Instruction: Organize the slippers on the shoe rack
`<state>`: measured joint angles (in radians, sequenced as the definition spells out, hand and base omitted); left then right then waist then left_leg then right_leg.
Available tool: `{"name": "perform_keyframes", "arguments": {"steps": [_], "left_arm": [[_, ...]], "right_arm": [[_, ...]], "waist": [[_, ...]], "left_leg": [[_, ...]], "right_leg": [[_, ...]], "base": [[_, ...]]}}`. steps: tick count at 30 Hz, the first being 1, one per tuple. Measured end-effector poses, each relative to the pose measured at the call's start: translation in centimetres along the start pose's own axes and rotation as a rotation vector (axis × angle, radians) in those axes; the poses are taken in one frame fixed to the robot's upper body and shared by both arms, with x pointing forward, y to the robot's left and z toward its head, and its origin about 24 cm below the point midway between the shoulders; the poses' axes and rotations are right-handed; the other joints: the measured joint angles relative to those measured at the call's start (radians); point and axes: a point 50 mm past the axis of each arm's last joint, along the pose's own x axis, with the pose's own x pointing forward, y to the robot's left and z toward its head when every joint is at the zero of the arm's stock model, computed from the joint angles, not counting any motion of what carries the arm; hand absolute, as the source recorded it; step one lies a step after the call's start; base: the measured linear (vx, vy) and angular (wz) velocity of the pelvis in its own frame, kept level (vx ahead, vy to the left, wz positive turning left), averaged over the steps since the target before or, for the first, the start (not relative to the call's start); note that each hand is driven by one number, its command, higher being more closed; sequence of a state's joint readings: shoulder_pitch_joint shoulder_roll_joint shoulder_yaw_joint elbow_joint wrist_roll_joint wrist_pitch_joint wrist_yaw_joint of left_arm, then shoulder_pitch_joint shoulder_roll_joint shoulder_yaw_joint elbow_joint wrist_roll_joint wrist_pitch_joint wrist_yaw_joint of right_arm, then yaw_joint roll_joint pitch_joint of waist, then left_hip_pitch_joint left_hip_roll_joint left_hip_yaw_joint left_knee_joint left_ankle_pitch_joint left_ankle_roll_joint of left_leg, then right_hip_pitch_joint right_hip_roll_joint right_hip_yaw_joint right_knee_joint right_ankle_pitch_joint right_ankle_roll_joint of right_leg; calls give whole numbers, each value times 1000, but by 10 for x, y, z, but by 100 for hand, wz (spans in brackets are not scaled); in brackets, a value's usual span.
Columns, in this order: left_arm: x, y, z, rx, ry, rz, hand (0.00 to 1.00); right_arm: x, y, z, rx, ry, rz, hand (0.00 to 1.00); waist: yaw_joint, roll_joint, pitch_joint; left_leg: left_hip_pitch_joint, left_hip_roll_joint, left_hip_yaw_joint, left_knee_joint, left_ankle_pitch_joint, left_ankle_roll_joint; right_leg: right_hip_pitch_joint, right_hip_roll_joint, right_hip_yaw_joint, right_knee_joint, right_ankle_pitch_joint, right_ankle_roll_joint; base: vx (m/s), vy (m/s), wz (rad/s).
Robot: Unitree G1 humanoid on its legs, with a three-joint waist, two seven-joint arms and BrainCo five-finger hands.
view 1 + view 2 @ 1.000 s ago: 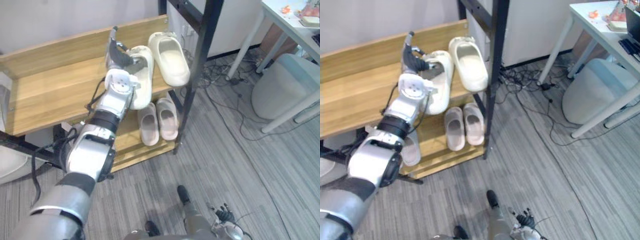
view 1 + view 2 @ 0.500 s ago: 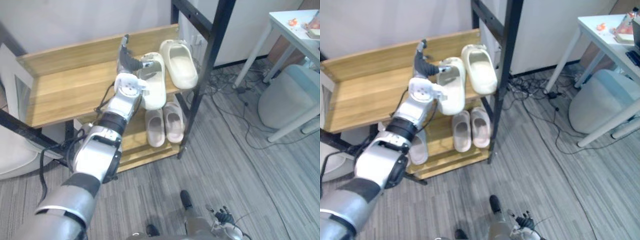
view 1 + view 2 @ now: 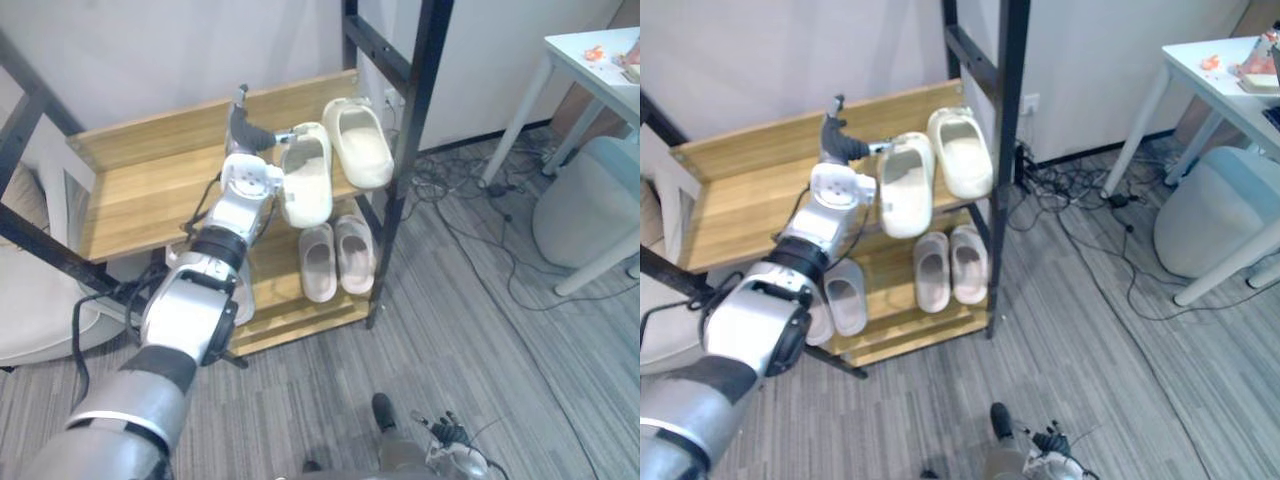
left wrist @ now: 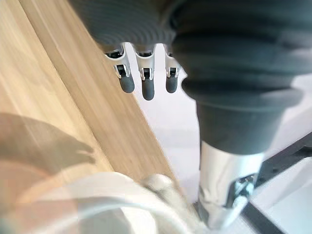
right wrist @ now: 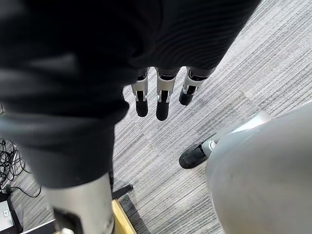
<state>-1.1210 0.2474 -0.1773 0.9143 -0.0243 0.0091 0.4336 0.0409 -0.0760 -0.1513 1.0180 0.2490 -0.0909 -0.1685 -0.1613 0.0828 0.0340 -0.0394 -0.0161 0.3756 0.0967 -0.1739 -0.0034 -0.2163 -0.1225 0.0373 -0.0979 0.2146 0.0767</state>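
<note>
**Shoe rack** (image 3: 402, 150): black frame with two wooden shelves.

**Upper shelf** (image 3: 150, 190): two cream slippers lie side by side at its right end, and the left one overhangs the front edge.
- left cream slipper (image 3: 305, 182)
- right cream slipper (image 3: 358, 142)

**Left hand** (image 3: 246, 140): over the upper shelf, just beside the left cream slipper. Its fingers (image 4: 142, 80) are straight and loosely apart, clasping nothing. Whether a fingertip touches the slipper's rim cannot be told.

**Lower shelf** (image 3: 290, 318): a pair of beige slippers (image 3: 337, 258) lies beneath the cream ones. A grey slipper (image 3: 847, 296) lies further left.

**Right hand** (image 5: 162, 97): hangs above the carpeted floor (image 3: 520, 380), fingers straight, empty.
</note>
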Motion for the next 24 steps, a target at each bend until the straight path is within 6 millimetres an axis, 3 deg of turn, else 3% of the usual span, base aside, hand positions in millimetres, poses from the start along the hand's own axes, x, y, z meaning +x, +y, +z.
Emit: {"name": "perform_keyframes", "arguments": {"steps": [4,11,24], "left_arm": [[-19,-13,4,-107,-83,-39,0],[-49,-22,-25,-214,-23,-64,0],[-77,-32,-63,-224,86,-93,0]], "right_arm": [[1,-2,-2,14,15,-7,0],[0,-1,-3,-11,19,-2,0],[-1,0,-6,-18,25,-9,0]], "waist": [[6,7,1],[16,5,2],[37,-17,16]], "left_leg": [[13,0,-29,-13,11,-1],[22,9,-70,-26,25,-9],[39,18,-112,-27,26,-10]], "right_leg": [[22,-4,-32,0,-8,-10],[45,-2,-76,0,-19,-6],[83,-5,-116,0,-31,3]], "base": [[0,-24,21],[24,-36,17],[18,-17,9]]}}
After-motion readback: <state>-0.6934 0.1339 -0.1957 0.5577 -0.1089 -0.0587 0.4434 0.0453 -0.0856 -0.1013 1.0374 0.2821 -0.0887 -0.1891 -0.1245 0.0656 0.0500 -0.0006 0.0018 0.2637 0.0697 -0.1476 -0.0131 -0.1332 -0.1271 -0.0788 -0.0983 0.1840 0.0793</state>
